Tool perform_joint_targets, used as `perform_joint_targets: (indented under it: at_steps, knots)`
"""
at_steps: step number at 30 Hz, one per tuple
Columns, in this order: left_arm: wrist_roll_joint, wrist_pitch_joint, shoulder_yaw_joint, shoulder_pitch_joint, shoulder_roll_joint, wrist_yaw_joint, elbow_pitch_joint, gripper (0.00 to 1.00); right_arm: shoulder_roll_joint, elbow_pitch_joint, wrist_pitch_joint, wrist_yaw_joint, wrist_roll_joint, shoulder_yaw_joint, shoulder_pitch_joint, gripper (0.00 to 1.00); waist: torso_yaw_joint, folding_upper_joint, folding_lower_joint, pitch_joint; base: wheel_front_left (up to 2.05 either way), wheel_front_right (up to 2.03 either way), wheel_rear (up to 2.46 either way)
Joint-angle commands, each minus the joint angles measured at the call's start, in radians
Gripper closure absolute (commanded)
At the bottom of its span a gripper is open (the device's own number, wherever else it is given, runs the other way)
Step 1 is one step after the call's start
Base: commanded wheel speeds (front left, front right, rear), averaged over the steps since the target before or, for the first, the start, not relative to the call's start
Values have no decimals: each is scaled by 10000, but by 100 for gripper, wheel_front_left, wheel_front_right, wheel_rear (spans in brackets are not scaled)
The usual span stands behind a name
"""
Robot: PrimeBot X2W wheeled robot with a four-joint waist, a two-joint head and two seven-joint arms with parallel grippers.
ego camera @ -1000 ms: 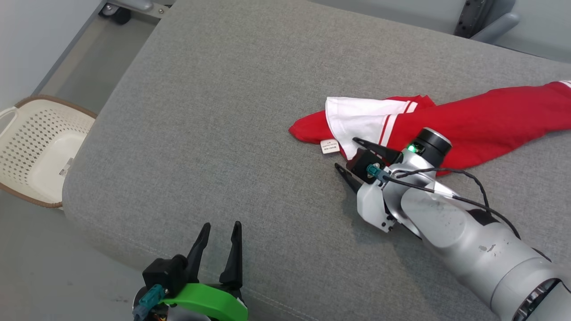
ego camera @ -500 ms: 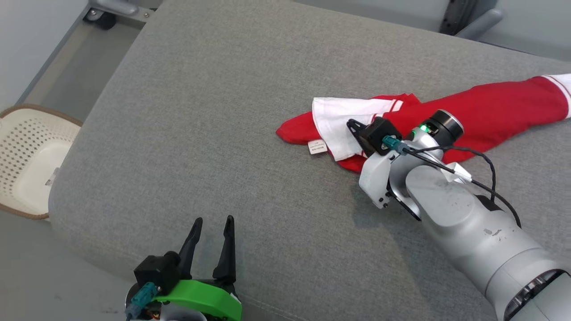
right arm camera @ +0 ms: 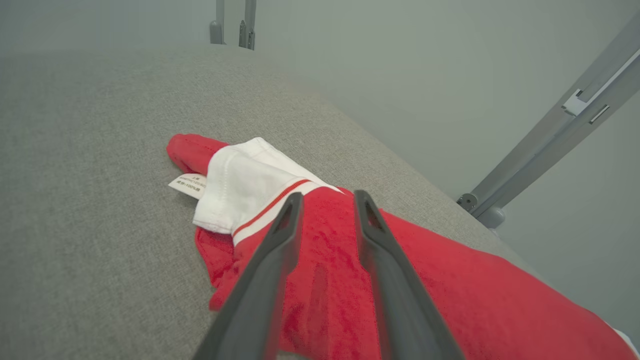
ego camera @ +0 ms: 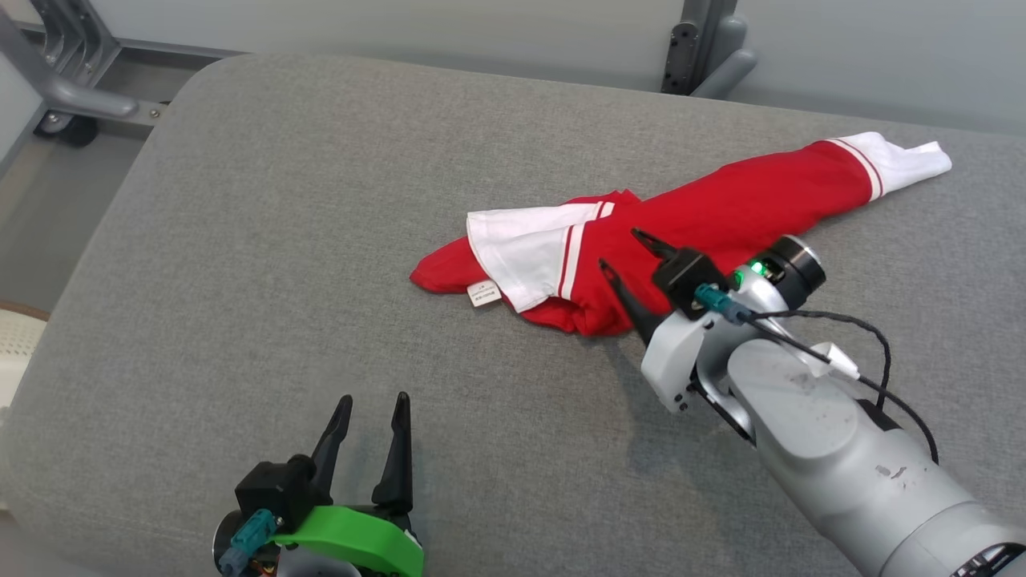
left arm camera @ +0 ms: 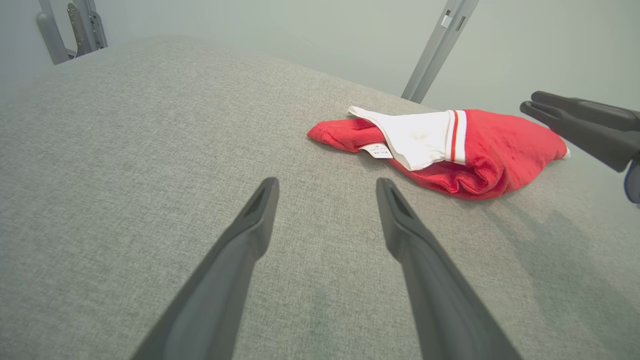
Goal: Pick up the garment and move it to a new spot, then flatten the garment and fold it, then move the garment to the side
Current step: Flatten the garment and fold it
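The garment (ego camera: 721, 212) is red with white sleeves, bunched into a long diagonal strip on the grey cushion (ego camera: 321, 200). One white sleeve (ego camera: 521, 248) and a small label (ego camera: 483, 293) lie at its left end. My right gripper (ego camera: 621, 250) hovers open over the red fabric just right of that sleeve, and the right wrist view shows its fingers (right arm camera: 280, 235) above the garment (right arm camera: 450, 295) with nothing between them. My left gripper (ego camera: 373, 398) stands open near the cushion's front edge, well short of the garment (left arm camera: 480, 150). In the left wrist view, the left gripper (left arm camera: 327, 182) points over bare cushion.
A grey metal frame (ego camera: 705, 48) stands behind the cushion, and another frame with a wheel (ego camera: 72, 104) is at the back left. A pale basket's rim (ego camera: 12, 340) shows at the far left edge. The cushion's rounded front edge runs close to my left gripper.
The camera has swung, shifting the whole picture. Against the garment, my right gripper has moved from beside the label to farther right over the red fabric, fingers still apart. The garment keeps its shape.
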Motion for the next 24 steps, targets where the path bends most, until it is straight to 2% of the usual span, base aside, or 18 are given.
perform_joint_targets:
  at_steps: [1,7,14,24]
  knots:
    - [73,-1,3,83,30,-21,16,0,-54,-94,-25,-15,-207,268,261,0,-322,0,0,-207,0,0,0]
    - [-267,-1,-301,-63,28,20,54,0,-66,147,160,-15,-1007,1561,-420,0,135,0,0,189,0,0,0]
    - [-593,-1,-522,-67,28,148,113,0,-22,1204,940,-15,-2069,3122,-1416,0,1048,0,0,595,0,0,0]
    - [-872,-1,-611,-83,25,229,-9,0,13,2575,1723,-16,-2495,4106,-2179,0,1633,0,0,890,0,0,0]
